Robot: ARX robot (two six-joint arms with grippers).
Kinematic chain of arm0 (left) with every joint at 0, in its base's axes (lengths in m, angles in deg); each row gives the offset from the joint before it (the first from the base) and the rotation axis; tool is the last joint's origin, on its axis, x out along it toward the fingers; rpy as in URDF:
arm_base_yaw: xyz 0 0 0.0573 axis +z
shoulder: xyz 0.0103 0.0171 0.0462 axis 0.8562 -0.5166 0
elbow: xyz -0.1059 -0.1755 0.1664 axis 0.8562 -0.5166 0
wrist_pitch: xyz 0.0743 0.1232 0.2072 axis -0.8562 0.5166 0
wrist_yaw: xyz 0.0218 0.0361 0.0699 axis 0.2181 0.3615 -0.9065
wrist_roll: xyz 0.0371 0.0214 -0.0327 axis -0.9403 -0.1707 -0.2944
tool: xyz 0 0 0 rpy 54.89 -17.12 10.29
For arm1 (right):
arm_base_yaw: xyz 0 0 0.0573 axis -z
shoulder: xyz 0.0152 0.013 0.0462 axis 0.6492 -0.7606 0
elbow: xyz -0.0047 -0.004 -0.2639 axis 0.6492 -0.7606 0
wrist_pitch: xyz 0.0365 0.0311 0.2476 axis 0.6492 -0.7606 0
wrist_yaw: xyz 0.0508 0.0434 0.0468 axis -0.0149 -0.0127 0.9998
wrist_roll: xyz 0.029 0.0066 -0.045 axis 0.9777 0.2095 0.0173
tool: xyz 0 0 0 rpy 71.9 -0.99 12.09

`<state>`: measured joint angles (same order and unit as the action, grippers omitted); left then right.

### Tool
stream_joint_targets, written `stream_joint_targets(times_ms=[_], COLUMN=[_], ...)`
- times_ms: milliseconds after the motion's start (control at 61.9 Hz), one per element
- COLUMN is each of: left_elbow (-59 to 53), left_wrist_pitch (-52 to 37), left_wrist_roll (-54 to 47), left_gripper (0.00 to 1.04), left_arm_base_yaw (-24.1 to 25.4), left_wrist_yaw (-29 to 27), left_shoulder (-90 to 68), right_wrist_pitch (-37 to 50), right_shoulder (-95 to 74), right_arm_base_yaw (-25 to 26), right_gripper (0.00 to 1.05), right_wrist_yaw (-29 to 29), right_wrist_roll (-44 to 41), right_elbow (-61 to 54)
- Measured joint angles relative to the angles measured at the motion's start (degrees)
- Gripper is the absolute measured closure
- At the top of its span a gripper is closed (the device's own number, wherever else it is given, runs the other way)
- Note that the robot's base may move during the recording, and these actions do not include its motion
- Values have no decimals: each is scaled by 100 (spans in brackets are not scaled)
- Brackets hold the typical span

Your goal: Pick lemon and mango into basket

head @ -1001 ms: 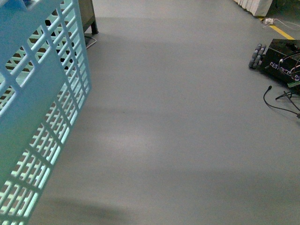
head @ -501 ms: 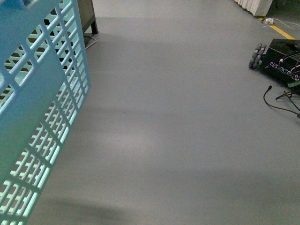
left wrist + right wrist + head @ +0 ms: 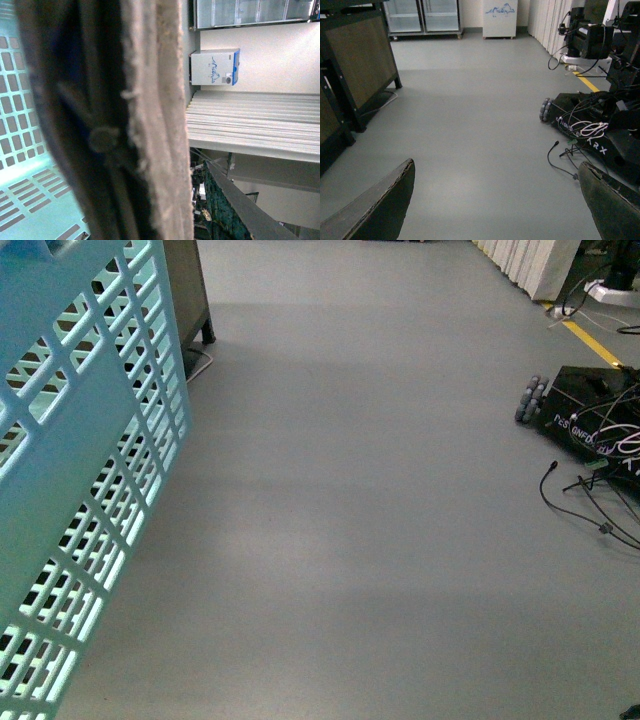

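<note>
Search step, by judgement: basket (image 3: 70, 470) close at left; lemon, mango not in view. Right gripper (image 3: 495, 166) wide, empty; left gripper (image 3: 110, 140) state unreadable. Next: find fruit.

Grey floor (image 3: 350, 520); black wheeled base (image 3: 585, 410) with cables (image 3: 575, 505); dark cabinet (image 3: 185, 285).

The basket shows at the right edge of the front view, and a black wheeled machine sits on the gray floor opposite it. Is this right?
Not quite. The front view shows the basket at the left edge, not the right. The black wheeled machine does sit on the gray floor opposite it.
</note>
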<state>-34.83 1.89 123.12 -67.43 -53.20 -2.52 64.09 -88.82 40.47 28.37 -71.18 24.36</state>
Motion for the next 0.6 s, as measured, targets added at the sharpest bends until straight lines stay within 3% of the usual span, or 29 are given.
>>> stream_joint_targets(times_ms=[597], left_elbow=[0], left_wrist_pitch=[0], left_wrist_roll=[7], left_gripper=[79], left_arm_base_yaw=[0], left_wrist_yaw=[4], left_shoulder=[0], right_wrist_pitch=[0], right_shoulder=[0], right_arm_base_yaw=[0], right_gripper=[9], right_wrist_yaw=[0], right_wrist_roll=[-2], right_elbow=[0])
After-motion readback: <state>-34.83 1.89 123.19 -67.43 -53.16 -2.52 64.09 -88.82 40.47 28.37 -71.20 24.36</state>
